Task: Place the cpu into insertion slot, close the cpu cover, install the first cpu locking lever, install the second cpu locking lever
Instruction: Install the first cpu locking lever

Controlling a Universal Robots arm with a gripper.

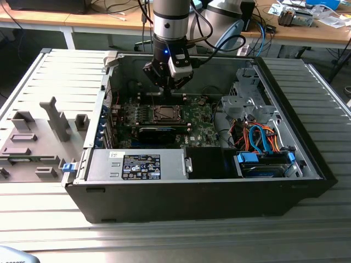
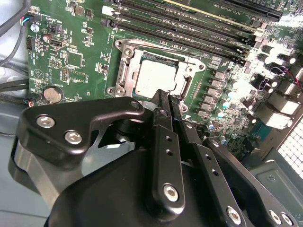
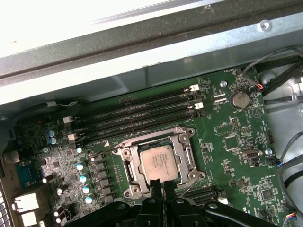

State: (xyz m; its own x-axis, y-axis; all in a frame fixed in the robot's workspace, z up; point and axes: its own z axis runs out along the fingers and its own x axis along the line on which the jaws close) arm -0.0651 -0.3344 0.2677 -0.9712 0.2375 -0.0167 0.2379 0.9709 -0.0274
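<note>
In the exterior view, our pincer (image 1: 167, 82) hangs over the motherboard (image 1: 192, 118). In both wrist views its fingers (image 3: 158, 189) are nearly closed, at the edge of the cpu (image 3: 159, 163), which lies seated in the insertion slot (image 3: 130, 165); we judge closing the cpu cover (image 2: 124, 71) is in hand.

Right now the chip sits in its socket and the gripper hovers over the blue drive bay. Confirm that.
Wrong on one count: the gripper hangs over the socket on the green board, as the exterior view shows. The chip does sit in its socket.
</note>
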